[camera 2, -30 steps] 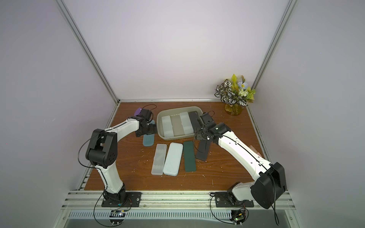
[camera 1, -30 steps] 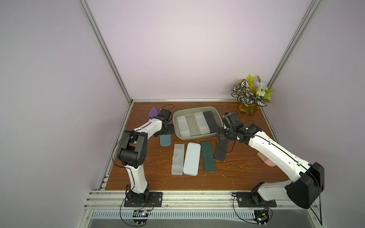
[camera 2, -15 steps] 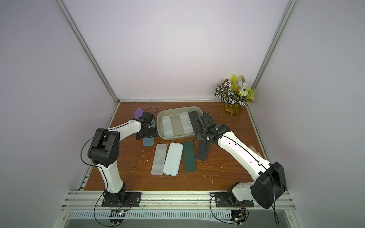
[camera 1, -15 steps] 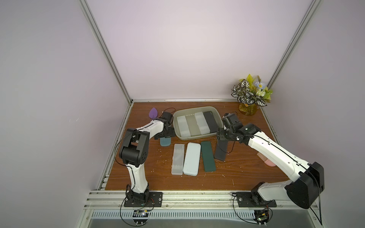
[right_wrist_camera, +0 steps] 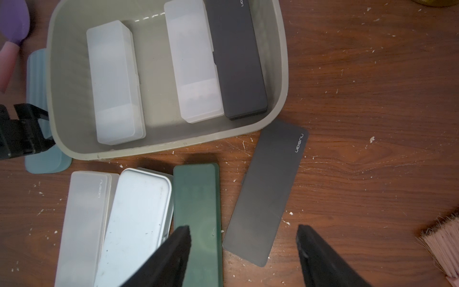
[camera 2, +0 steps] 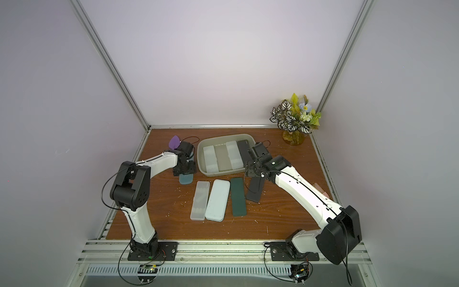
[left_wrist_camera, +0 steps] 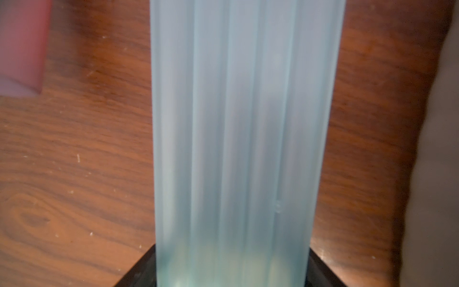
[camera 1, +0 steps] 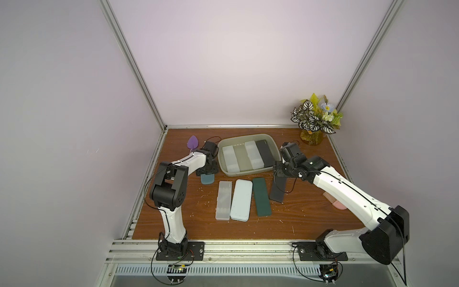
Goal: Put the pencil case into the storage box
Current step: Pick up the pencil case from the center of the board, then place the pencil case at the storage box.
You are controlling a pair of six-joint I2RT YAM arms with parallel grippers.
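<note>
Top views, both alike: a brown wood-grain table (camera 1: 310, 218) stands between pale walls, with one arm bolted at each near corner. The left arm (camera 1: 172, 221) and the right arm (camera 1: 347, 191) both reach toward the storage box (camera 1: 250, 172), a shallow grey-green tub at the back middle of the table.

Inside the tub, from left to right, lie a frosted case (camera 1: 231, 159), a bare strip of floor, a second frosted case (camera 1: 253, 154) and a dark grey case (camera 1: 265, 154) against the right wall.

In front of the tub four more cases lie flat: a clear slim case (camera 1: 223, 200) touching a pale blue tin (camera 1: 240, 200), then a dark green case (camera 1: 260, 196), then a charcoal case (camera 1: 279, 188) set at a slant.

The ribbed blue pencil case (camera 1: 207, 179) lies on the table outside the tub, just beside its left wall. The left gripper (camera 1: 207, 171) is down over it. In the left wrist view its black fingers (left_wrist_camera: 139, 273) flank the case's long edges; whether they press it cannot be told.

The right gripper (right_wrist_camera: 243, 226) is above the charcoal case, its fingers spread wide and holding nothing.

Smaller items: a vase of flowers (camera 1: 314, 121) in the far right corner, a pink brush (right_wrist_camera: 444, 243) near the right arm, and a purple leaf-shaped piece (camera 1: 192, 142) behind the left gripper.
</note>
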